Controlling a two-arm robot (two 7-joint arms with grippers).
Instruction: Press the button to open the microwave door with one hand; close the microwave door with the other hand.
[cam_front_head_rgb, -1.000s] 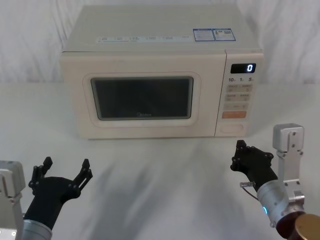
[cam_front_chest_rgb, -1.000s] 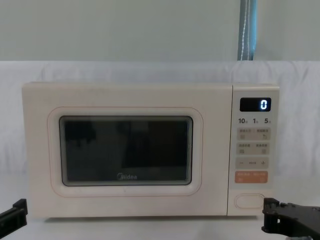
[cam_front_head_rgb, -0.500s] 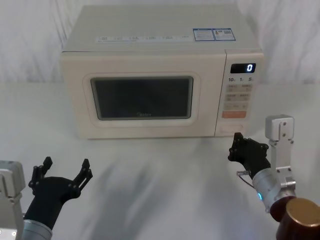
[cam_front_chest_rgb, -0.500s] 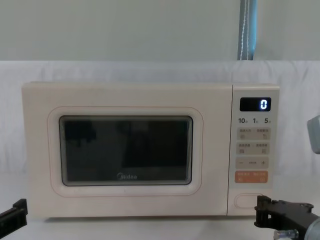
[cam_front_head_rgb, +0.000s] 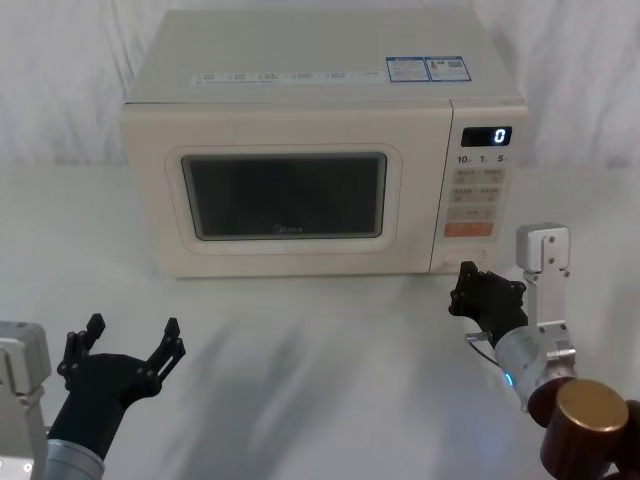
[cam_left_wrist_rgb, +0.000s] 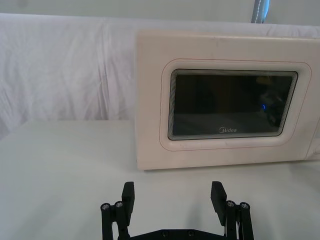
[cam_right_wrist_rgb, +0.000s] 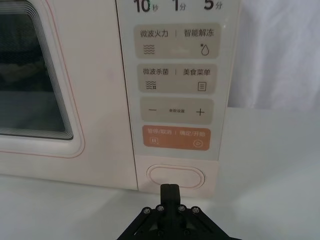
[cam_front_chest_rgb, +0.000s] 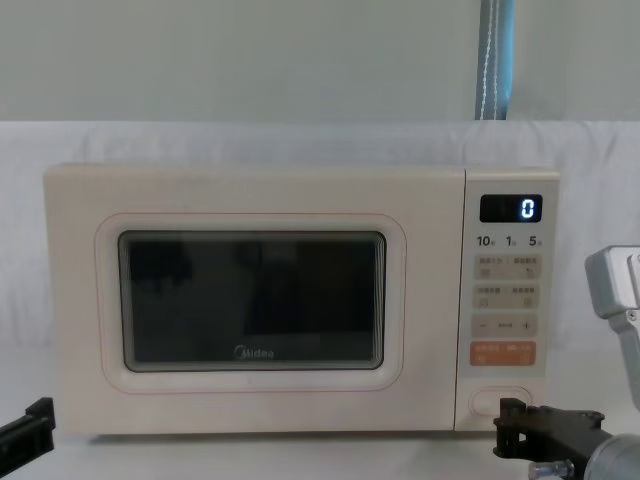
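Two grippers are at the table in front of the microwave (cam_front_head_rgb: 320, 150), which sits toward the back of the white-covered table (cam_front_head_rgb: 320, 360) with a white cloth backdrop behind it. Bare tabletop runs from the microwave's front edge down to both arms, and open table also lies to the left and right of the oven.

The microwave door (cam_front_head_rgb: 285, 195) is flush with the front face, its dark window in line with the control panel (cam_front_head_rgb: 480, 190). The button (cam_right_wrist_rgb: 176, 176) lies at the bottom of that panel, below the orange key (cam_right_wrist_rgb: 176, 139).

The right gripper (cam_front_head_rgb: 478, 296) sits low on the right, just in front of the panel's lower corner. Its black fingers are drawn together to a narrow tip, holding nothing. In the right wrist view that tip (cam_right_wrist_rgb: 170, 191) points at the button and lies just short of it; whether it touches cannot be told. In the chest view the fingers (cam_front_chest_rgb: 512, 438) lie level with the button (cam_front_chest_rgb: 517, 400) and partly cover its lower edge.

The left gripper (cam_front_head_rgb: 125, 350) hovers over bare table at the lower left, well apart from the door, its fingers (cam_left_wrist_rgb: 129, 196) spread wide and empty.
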